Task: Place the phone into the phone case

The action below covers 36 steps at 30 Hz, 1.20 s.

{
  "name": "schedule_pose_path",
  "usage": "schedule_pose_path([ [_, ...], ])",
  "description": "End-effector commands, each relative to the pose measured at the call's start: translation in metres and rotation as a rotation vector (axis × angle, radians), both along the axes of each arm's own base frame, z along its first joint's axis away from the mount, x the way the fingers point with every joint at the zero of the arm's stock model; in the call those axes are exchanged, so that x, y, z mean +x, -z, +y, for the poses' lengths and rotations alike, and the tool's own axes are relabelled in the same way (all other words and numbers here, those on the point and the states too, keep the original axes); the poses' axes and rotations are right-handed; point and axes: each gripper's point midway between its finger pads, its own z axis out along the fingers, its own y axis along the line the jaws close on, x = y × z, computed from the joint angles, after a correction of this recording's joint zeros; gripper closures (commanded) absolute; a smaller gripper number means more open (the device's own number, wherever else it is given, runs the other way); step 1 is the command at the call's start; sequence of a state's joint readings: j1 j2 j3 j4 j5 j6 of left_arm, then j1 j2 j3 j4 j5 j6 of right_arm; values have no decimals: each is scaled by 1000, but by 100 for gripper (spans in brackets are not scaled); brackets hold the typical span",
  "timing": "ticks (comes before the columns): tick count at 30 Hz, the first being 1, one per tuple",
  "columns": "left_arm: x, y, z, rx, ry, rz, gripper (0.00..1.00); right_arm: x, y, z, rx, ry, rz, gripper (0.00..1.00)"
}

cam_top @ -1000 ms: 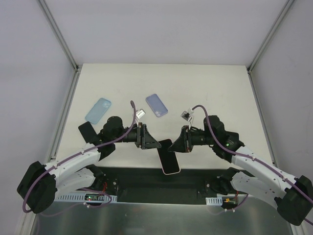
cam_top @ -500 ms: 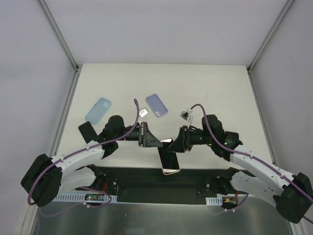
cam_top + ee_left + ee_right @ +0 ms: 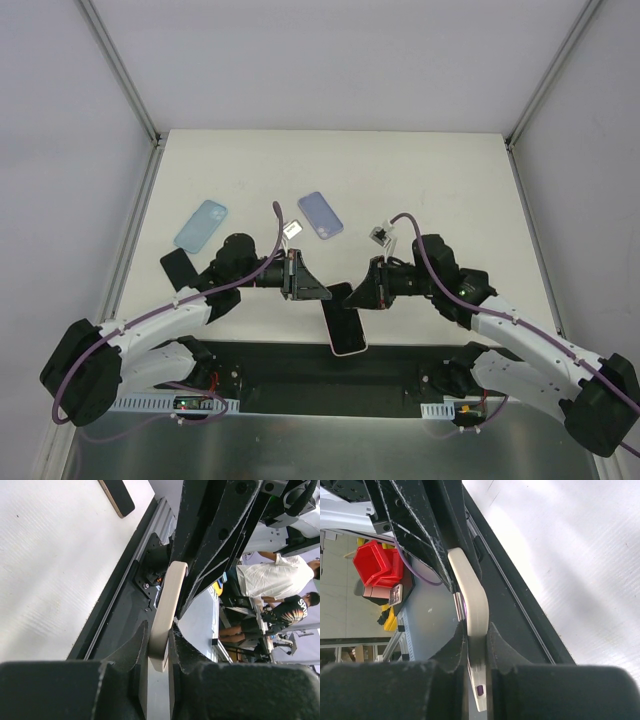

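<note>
left tool [image 3: 324, 295]: clamped on phone [image 3: 347, 328] | right tool [image 3: 353, 298]: clamped on phone

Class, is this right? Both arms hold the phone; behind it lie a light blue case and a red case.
Not red: the top external view shows a lavender case instead. The left gripper and right gripper do clamp the phone in their jaws, the light blue case behind.

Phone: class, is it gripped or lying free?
Gripped: the left gripper and the right gripper each pinch the phone by its pale edge, as both wrist views show.
</note>
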State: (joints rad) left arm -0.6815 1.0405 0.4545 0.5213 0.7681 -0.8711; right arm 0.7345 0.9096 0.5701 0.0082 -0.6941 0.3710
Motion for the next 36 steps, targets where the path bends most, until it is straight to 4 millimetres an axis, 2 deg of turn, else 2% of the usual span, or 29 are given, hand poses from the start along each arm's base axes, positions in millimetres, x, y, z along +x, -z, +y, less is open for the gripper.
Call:
schedule_pose_path([
  [1, 27, 1, -1, 52, -124, -4, 100, 4, -38, 5, 68, -16, -100, 98],
  [4, 28, -6, -1, 49, -121, -24, 99, 12, -40, 5, 60, 22, -102, 99],
  [5, 27, -7, -1, 47, -116, -29, 93, 13, -44, 7, 65, 25, -104, 99],
  [6, 26, -10, -2, 38, -103, -36, 83, 13, -48, 7, 73, 27, -106, 99],
  [7, 24, -12, -2, 30, -91, -42, 67, 15, -51, 8, 81, 39, -102, 99],
  [8, 22, -12, -3, 25, -76, -44, 60, 17, -61, 8, 106, 47, -123, 99],
  [11, 15, -10, -4, -7, -37, -38, 51, 20, -78, 8, 139, 74, -145, 98],
  [21, -11, -15, -9, -106, 55, -52, 48, 46, -112, 0, 236, 230, -131, 99],
  [24, -15, -19, -12, -125, 64, -64, 53, 52, -115, 2, 258, 249, -110, 99],
  [27, -15, -21, -12, -143, 58, -68, 75, 53, -116, 4, 272, 248, -81, 97],
  [28, -15, -21, -12, -146, 56, -67, 86, 51, -115, 5, 272, 238, -75, 94],
  [29, -15, -22, -11, -150, 54, -69, 92, 51, -112, 5, 267, 232, -69, 86],
  [31, -14, -24, -11, -156, 48, -67, 98, 45, -110, 6, 265, 202, -66, 78],
  [32, -14, -25, -12, -159, 48, -68, 100, 43, -108, 5, 262, 190, -72, 68],
  [35, -12, -29, -12, -162, 29, -70, 100, 30, -100, 4, 256, 125, -81, 51],
  [36, -11, -29, -12, -160, 23, -71, 100, 26, -89, 3, 242, 109, -68, 49],
])
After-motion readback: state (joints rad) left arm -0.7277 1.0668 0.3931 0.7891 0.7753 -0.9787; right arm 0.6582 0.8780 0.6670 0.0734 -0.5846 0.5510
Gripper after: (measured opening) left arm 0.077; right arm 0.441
